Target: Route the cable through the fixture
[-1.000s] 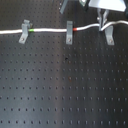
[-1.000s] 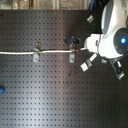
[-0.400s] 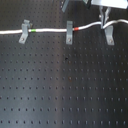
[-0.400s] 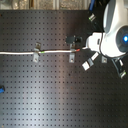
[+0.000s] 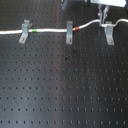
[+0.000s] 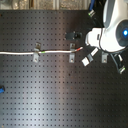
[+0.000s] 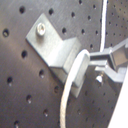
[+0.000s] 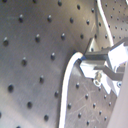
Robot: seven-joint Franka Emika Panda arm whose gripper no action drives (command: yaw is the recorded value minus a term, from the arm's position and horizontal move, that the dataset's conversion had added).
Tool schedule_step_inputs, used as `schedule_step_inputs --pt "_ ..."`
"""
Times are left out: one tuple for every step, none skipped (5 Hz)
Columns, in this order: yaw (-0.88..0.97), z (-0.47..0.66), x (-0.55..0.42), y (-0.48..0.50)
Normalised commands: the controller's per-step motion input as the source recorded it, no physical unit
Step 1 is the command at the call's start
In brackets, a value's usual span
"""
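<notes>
The white cable (image 5: pixel 50 31) runs from the first exterior view's left through a left-slanting clip (image 5: pixel 23 31) and a narrow upright clip (image 5: pixel 69 32). Its green band (image 5: pixel 34 30) and red band (image 5: pixel 76 28) sit just past these. It then rises to my gripper (image 5: pixel 104 20), which is shut on it right beside the fixture (image 5: pixel 109 34). In the first wrist view the cable (image 7: pixel 75 75) curves against the hooked end of the fixture (image 7: pixel 52 44), and I cannot tell whether it sits in the hook. The fingers (image 7: pixel 112 57) hold it beside the clip.
The black perforated board (image 5: pixel 65 85) fills both exterior views. A small dark object (image 6: pixel 73 35) lies above the middle clip in the second exterior view, and a blue item (image 6: pixel 1 89) sits at the second exterior view's left edge. The white arm body (image 6: pixel 112 30) hangs over the board's right part.
The gripper with the cable has barely shifted beside the right clip. The cable's run through the other two clips is the same.
</notes>
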Motion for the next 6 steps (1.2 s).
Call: schedule_step_inputs --pt "0.0 -0.22 0.104 0.244" --pt "-0.06 0.03 0.0 -0.002" --pt "-0.14 0.16 -0.097 -0.031" --pt "-0.21 0.09 -0.081 -0.164" --pt "-0.21 0.21 -0.198 0.011" --pt "-0.35 0.15 -0.061 0.075"
